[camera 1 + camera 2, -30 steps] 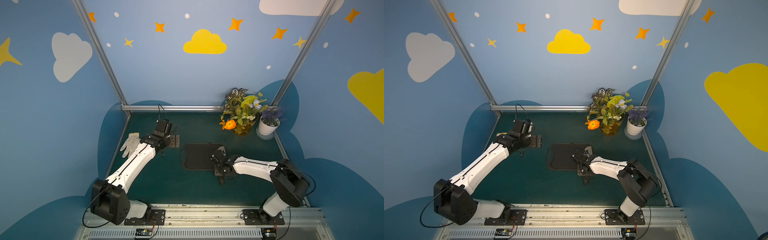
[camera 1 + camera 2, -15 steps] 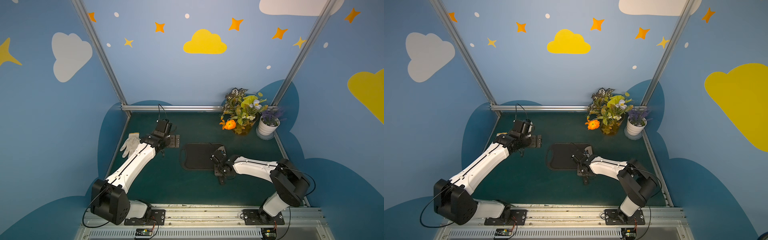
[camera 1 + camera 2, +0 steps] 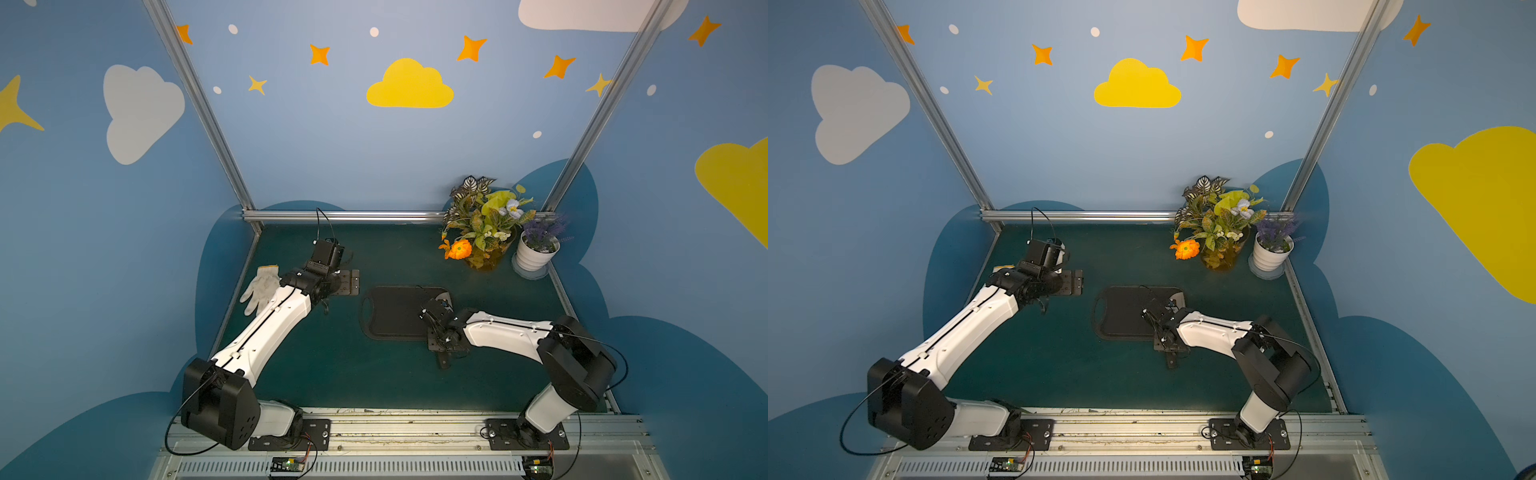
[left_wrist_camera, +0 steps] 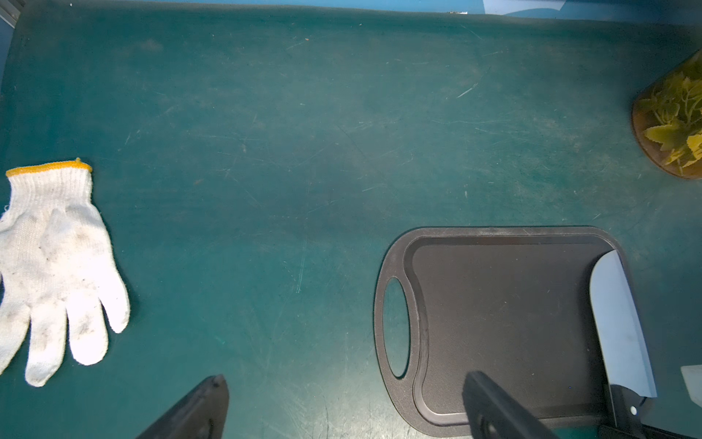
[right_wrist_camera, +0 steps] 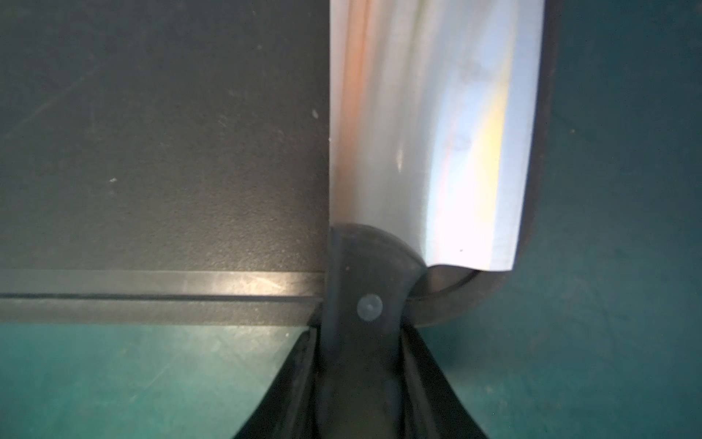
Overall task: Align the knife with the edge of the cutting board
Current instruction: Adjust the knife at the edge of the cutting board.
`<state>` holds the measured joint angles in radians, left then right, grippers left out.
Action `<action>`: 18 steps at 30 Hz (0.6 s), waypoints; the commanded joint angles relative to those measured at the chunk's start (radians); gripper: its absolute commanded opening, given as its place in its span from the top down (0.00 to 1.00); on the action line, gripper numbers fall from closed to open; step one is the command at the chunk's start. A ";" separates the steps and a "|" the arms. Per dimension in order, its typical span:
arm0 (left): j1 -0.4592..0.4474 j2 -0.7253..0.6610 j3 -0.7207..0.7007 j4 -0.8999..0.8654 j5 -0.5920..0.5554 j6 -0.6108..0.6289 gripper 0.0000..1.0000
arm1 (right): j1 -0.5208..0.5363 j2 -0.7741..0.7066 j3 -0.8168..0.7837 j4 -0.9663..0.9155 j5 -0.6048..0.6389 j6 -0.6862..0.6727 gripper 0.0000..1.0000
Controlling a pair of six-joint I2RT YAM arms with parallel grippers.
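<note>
A robot-lab test cell: blue panel walls [image 3: 332,145] printed with yellow and white clouds [image 3: 409,87] and orange stars [image 3: 320,55], framed by bare aluminium posts [image 3: 199,108], enclose a scuffed dark-green counter [image 3: 374,374]. A white-and-black left robot arm [image 3: 270,328] and its right twin [image 3: 507,336] are bolted to an aluminium base rail [image 3: 395,432] with exposed circuit boards [image 3: 286,464].

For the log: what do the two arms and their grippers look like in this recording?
Both the left arm and right arm have smooth white shell links between bulky black joint housings, on black base plates bolted to an aluminium rail. A thin black cable loops off each arm. The left gripper and right gripper are black, with flat tapering fingers.
</note>
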<state>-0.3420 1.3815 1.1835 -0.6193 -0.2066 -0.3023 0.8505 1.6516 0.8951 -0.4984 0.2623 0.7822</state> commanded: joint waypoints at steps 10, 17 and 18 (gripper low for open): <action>0.006 -0.006 -0.001 0.001 -0.004 -0.003 0.00 | -0.025 0.017 -0.004 -0.051 0.076 0.012 0.72; 0.006 -0.007 0.000 0.002 -0.004 -0.002 0.00 | -0.012 0.025 0.001 -0.041 0.055 -0.007 0.71; 0.006 -0.007 0.000 0.000 -0.004 -0.002 0.00 | -0.009 0.028 0.002 -0.041 0.054 -0.010 0.71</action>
<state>-0.3401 1.3815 1.1835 -0.6193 -0.2066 -0.3023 0.8440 1.6547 0.8978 -0.5049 0.2821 0.7807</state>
